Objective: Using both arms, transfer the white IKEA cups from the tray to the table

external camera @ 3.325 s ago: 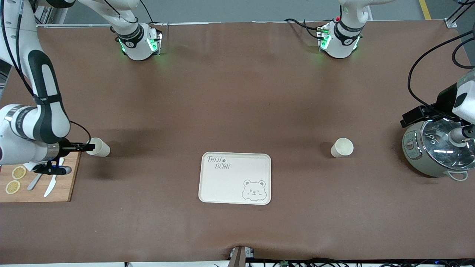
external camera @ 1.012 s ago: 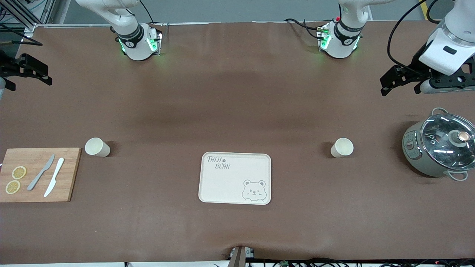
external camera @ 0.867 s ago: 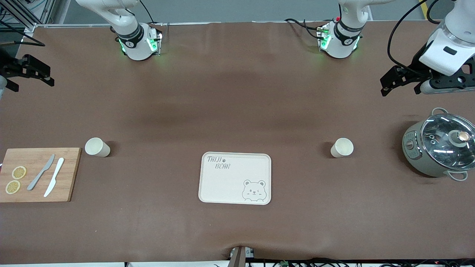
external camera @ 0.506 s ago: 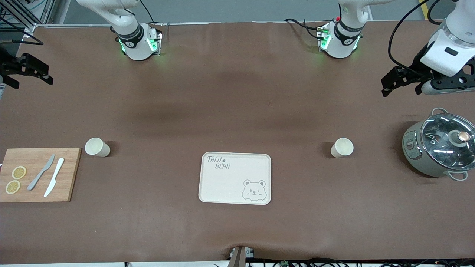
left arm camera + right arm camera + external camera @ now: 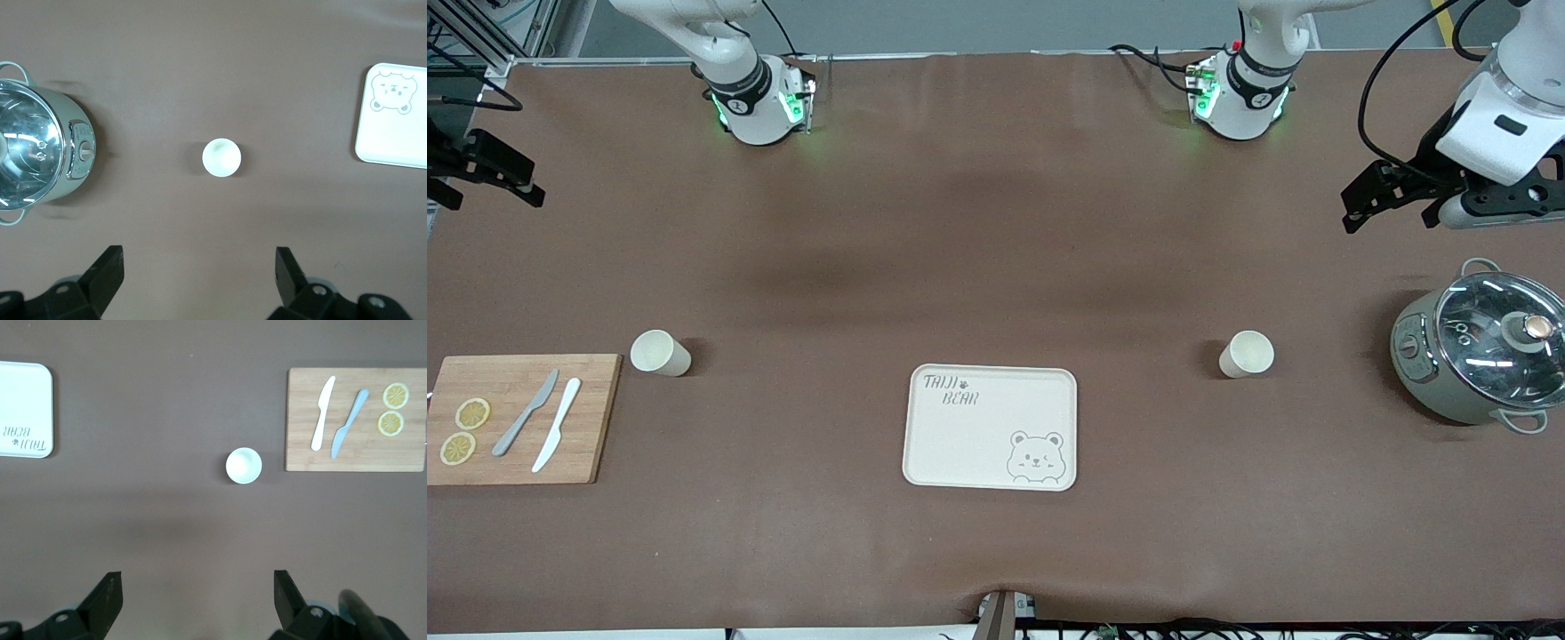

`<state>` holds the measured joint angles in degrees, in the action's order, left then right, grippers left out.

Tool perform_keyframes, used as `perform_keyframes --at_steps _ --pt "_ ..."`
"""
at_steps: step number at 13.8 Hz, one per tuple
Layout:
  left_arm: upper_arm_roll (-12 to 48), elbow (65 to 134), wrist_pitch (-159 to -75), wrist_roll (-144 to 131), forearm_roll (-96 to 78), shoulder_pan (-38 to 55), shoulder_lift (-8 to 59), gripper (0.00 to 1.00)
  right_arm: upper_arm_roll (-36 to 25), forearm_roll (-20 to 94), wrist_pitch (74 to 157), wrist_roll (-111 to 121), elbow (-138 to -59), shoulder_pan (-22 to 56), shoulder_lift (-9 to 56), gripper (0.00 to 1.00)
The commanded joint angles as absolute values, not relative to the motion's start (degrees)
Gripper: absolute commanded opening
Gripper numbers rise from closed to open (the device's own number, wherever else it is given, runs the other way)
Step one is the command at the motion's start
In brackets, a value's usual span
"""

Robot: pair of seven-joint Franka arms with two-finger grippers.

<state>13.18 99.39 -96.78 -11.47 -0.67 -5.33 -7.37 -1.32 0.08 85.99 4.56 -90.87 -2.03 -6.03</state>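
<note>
- Two white cups, both plain, round, tapered and handleless, stand upright on the brown matte counter [image 5: 996, 222]: one cup [image 5: 1247, 354] at the tray's 2 o'clock, the other cup [image 5: 660, 352] at its 10 o'clock, just beside the board.
- One cream rectangular tray [image 5: 991, 427] with rounded corners and a bear print.
- One grey-green pot [image 5: 1476, 357] with a glass lid.
- One wooden board [image 5: 520, 418] carries two knives and two lemon slices.
- Left pincer [image 5: 200, 283]: fingers spread, empty, raised over the counter near the pot.
- Right pincer [image 5: 198, 603]: fingers spread, empty, raised over its own counter end.
</note>
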Motion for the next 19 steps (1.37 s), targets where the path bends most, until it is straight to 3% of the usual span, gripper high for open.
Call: perform_keyframes --at_steps 1,4,19 --pt "13.36 99.14 -97.12 -11.08 -0.53 -5.8 -7.65 1.0 -0.7 -1.14 84.38 3.43 -87.28 -2.2 -5.89 1.0" --pt "13.36 98.88 -97.03 -11.07 -0.53 -5.89 -7.56 1.0 -0.88 -1.49 80.26 3.51 -87.54 -2.11 -5.71 1.0" --pt "13.36 95.54 -96.15 -11.07 -0.18 -5.8 -5.19 1.0 -0.97 -2.9 80.42 3.6 -87.19 -2.37 -5.36 1.0"
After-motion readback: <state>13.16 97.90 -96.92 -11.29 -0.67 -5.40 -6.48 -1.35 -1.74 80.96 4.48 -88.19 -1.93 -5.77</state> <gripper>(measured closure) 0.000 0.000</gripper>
